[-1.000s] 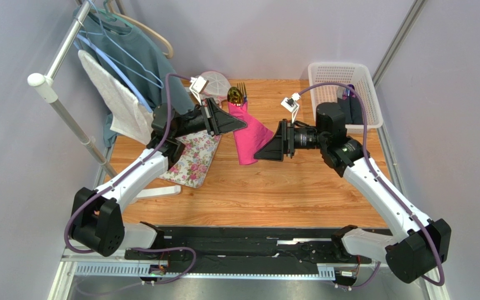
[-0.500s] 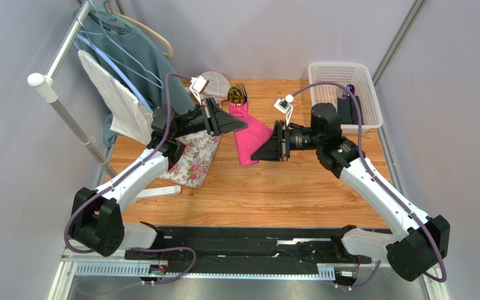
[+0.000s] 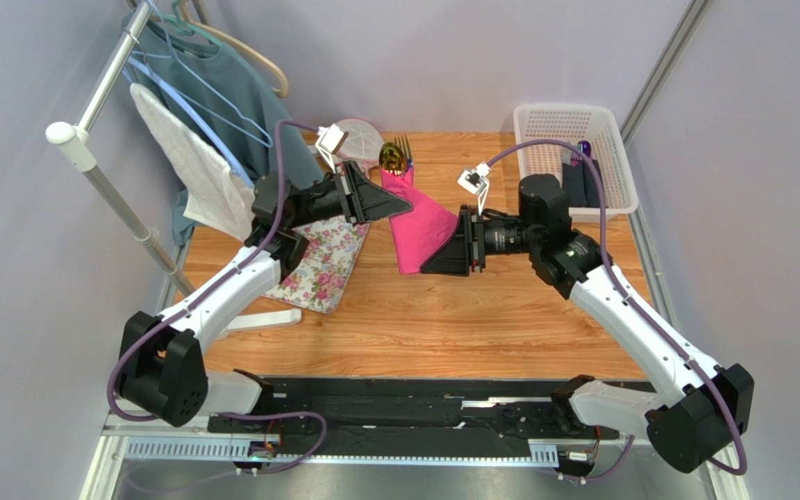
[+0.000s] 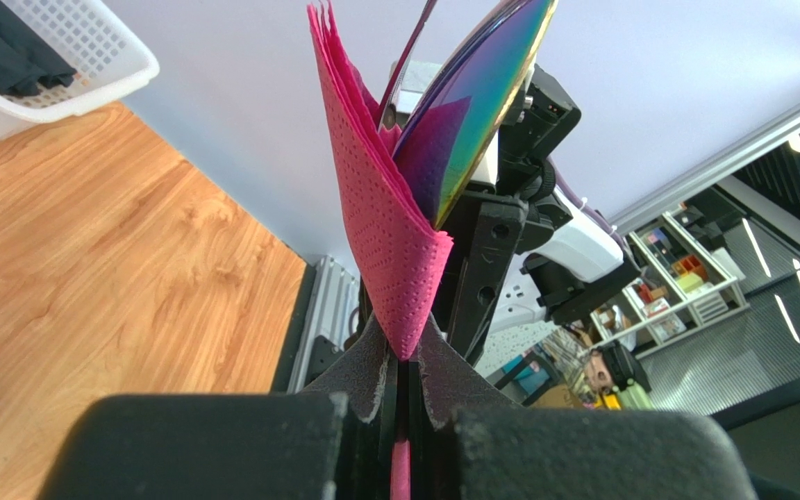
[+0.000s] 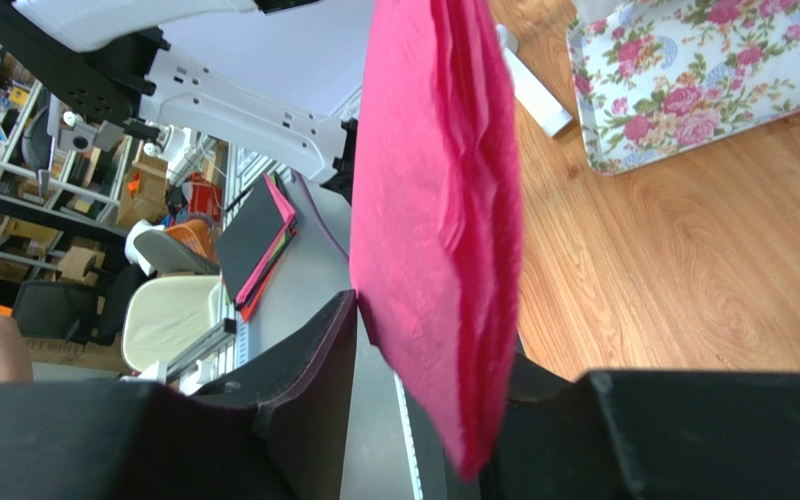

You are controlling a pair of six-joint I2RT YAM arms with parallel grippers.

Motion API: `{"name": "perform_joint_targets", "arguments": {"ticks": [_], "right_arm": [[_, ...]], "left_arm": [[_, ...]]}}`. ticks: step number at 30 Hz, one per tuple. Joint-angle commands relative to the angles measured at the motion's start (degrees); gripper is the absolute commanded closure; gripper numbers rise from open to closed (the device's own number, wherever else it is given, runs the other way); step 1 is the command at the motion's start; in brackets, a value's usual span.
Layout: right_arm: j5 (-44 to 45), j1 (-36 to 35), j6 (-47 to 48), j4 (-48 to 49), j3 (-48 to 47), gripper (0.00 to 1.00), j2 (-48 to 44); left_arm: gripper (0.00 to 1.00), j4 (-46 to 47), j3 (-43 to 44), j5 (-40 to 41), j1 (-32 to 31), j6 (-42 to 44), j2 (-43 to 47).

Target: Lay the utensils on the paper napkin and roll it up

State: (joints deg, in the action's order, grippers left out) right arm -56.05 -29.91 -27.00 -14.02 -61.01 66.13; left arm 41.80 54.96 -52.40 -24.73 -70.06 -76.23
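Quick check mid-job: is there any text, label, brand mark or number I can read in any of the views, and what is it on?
No readable text in any view.
The paper napkin, the floral cloth and the white basket show no print or labels.
The shelf goods far back in the left wrist view and the boxes far back in the right wrist view may carry labels, but they are too small and blurred to read.
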Motion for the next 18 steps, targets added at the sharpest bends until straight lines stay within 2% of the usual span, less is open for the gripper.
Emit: {"name": "perform_joint_targets", "arguments": {"ticks": [1,2,3,4,6,7,8,9,11,14,18], "right_arm": [[-0.11,0.47,3.88,-3.81,-2.09,0.67,-1.79],[-0.37,0.55,4.24,-3.91,-2.09,0.87,-1.79],[-0.81,0.47,4.59,-3.91,-2.09,0.95,-1.88],[-0.99,0.64,4.94,-3.82,-2.00,1.00,-2.05],[-1.34,0.64,5.12,-3.56,-2.09,1.00,-2.14],[-1.17,0.64,5.21,-3.73,-2.18,0.97,-2.14],[-0.38,0.82,5.82,-4.34,-2.35,0.76,-2.06],[-0.20,1.17,6.34,-6.70,-2.70,0.63,-2.14],[0.24,2.92,8.27,-10.04,-4.54,0.45,-2.14],[0.33,7.40,9.69,-16.99,-7.97,0.34,-2.76],[-1.08,13.64,9.60,-19.73,-11.49,0.32,-3.81]], "left_arm": [[1.00,3.20,3.40,0.55,0.21,0.19,0.29],[1.00,3.20,3.31,0.63,0.21,0.28,0.29],[1.00,3.20,3.23,0.63,0.21,0.28,0.20],[1.00,3.20,3.22,0.63,0.21,0.19,0.20],[1.00,3.37,3.14,0.46,0.21,0.19,0.20],[1.00,3.37,3.14,0.46,0.21,0.19,0.20],[1.00,3.29,3.14,0.37,0.21,0.19,0.20],[1.00,3.37,3.14,0.37,0.21,0.28,0.11],[1.00,3.46,3.14,0.20,0.21,0.36,0.20],[1.00,3.46,2.52,0.20,0.30,0.54,0.20],[1.00,4.51,1.82,0.20,0.39,-0.16,-0.06]]}}
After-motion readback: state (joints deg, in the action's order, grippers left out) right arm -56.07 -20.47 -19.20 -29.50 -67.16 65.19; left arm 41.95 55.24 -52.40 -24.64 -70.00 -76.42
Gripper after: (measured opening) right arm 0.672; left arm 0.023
